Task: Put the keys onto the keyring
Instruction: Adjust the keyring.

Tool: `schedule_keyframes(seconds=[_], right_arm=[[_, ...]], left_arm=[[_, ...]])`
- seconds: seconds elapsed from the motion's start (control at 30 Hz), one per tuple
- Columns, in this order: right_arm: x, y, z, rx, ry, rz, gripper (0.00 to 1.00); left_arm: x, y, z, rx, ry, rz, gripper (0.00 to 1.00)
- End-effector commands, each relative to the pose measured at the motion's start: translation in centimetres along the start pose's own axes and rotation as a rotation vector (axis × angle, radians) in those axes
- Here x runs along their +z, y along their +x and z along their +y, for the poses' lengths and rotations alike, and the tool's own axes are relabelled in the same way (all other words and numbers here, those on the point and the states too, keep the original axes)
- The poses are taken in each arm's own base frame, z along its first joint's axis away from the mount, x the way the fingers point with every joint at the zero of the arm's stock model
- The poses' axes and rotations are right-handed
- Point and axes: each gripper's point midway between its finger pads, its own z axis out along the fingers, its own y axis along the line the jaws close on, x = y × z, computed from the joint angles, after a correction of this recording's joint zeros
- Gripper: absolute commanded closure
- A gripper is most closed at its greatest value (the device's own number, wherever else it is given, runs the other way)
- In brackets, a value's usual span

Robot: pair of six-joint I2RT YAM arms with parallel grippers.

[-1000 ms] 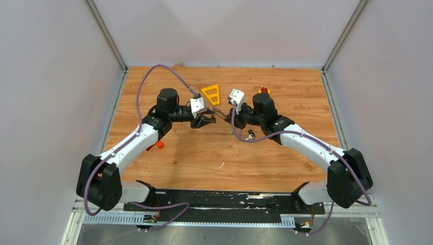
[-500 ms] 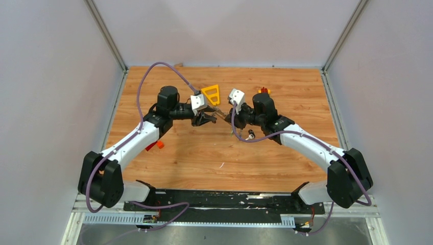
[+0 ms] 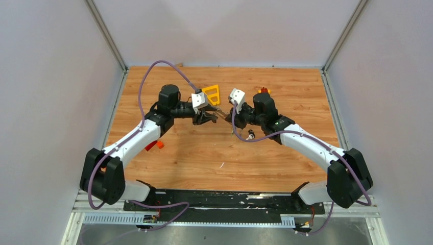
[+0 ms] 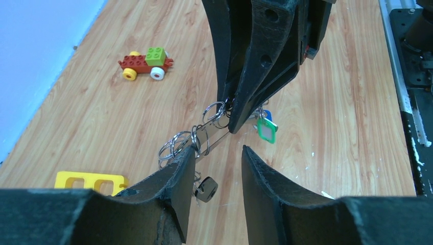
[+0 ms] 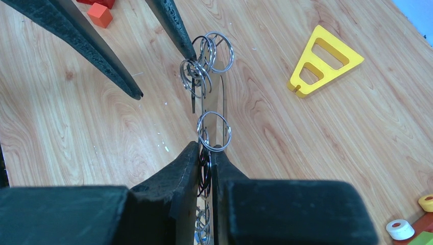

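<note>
My right gripper (image 5: 207, 149) is shut on the keyring (image 5: 213, 97), a long silver loop held above the table and pointing away from it. Several small split rings (image 5: 217, 51) hang on the loop. Keys dangle under it: a green tag (image 4: 267, 130), a blue tag (image 4: 268, 115) and a black tag (image 4: 207, 189). My left gripper (image 4: 217, 153) is open and empty. Its left fingertip (image 4: 188, 155) touches the rings at the loop's far end (image 4: 204, 138). In the top view the left gripper (image 3: 207, 118) and the right gripper (image 3: 227, 116) face each other at table centre.
A yellow triangle frame (image 3: 212, 94) lies just behind the grippers. A toy block car (image 4: 145, 62) sits behind the right arm. An orange cube (image 3: 160, 144) and a red piece (image 3: 149, 148) lie by the left arm. Grey walls enclose the wooden table (image 3: 214, 163).
My left gripper has edged slightly back and to the right, closer to the held loop. The right arm has not moved.
</note>
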Motion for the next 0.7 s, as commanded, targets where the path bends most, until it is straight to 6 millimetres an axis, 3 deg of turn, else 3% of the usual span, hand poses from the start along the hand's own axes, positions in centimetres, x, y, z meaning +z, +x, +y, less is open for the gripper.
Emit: schedule_keyframes(seconds=[0.0, 0.67], right_arm=[[-0.8, -4.7, -0.4, -0.044, 0.008, -0.124, 1.0], [-0.8, -4.7, -0.5, -0.044, 0.011, -0.123, 1.0]], left_arm=[[0.1, -1.9, 0.9, 0.019, -0.003, -0.043, 0.55], [1.0, -1.3, 2.2, -0.076, -0.041, -0.045, 0.73]])
